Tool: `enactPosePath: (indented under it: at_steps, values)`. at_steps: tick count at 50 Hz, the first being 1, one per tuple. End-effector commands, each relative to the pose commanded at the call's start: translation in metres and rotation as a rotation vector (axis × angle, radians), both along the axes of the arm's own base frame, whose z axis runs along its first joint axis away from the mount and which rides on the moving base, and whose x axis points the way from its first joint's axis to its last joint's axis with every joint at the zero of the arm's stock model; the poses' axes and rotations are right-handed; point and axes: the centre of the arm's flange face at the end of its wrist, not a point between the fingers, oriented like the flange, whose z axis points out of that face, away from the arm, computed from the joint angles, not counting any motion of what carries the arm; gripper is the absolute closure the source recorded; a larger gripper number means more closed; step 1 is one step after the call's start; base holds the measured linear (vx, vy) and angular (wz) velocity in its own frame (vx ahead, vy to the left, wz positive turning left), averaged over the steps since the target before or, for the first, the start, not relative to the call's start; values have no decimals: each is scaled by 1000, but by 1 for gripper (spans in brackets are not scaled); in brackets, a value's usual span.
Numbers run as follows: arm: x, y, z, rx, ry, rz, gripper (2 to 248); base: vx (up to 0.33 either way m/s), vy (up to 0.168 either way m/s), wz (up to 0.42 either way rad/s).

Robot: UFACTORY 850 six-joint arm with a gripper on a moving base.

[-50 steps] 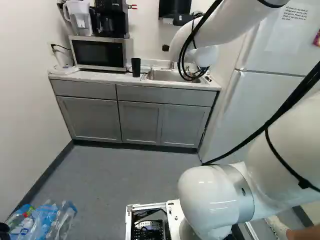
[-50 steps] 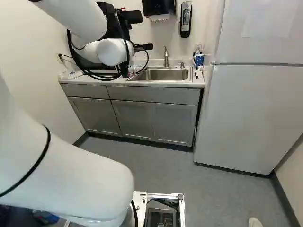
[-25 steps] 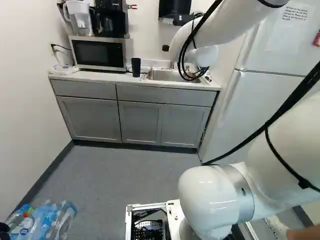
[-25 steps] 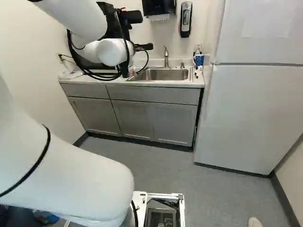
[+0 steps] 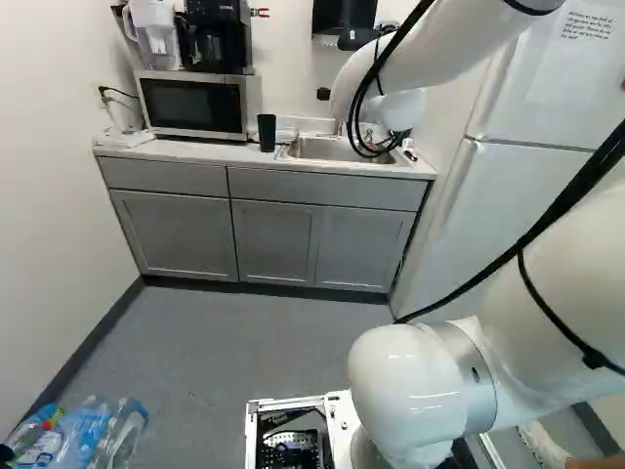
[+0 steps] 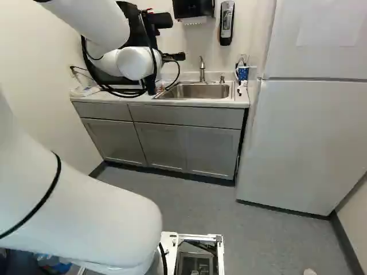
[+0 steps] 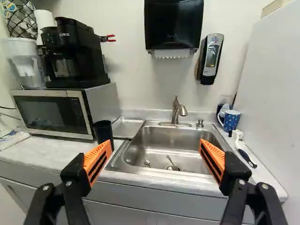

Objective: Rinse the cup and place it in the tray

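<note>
In the right base view, the arm (image 6: 92, 23) hides the black cup (image 5: 266, 133) and microwave (image 5: 192, 104) toward the counter's (image 5: 176, 149) left end.

A microwave (image 5: 190, 106) stood on the counter (image 5: 195, 149) at the upper left of the left base view, bearing a coffee maker (image 5: 217, 39) and a pitcher (image 5: 153, 34). The cup (image 5: 266, 133) stood between microwave and sink (image 7: 183, 135), beside the tray (image 7: 126, 127). A faucet (image 7: 176, 111) rose behind the sink. A refrigerator (image 6: 309, 137) stood at the right of the right base view, a mug (image 7: 231, 121) and a brush (image 7: 244, 153) between it and the sink. Bottles (image 5: 88, 435) were at the left base view's lower left.
</note>
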Motion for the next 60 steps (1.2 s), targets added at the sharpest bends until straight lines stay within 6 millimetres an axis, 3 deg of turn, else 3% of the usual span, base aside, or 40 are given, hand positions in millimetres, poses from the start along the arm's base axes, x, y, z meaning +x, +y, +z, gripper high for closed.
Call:
enactPosePath:
  at_steps: [60]
  values:
    - [0,0,0,0,0,0,3,177,-63,-3]
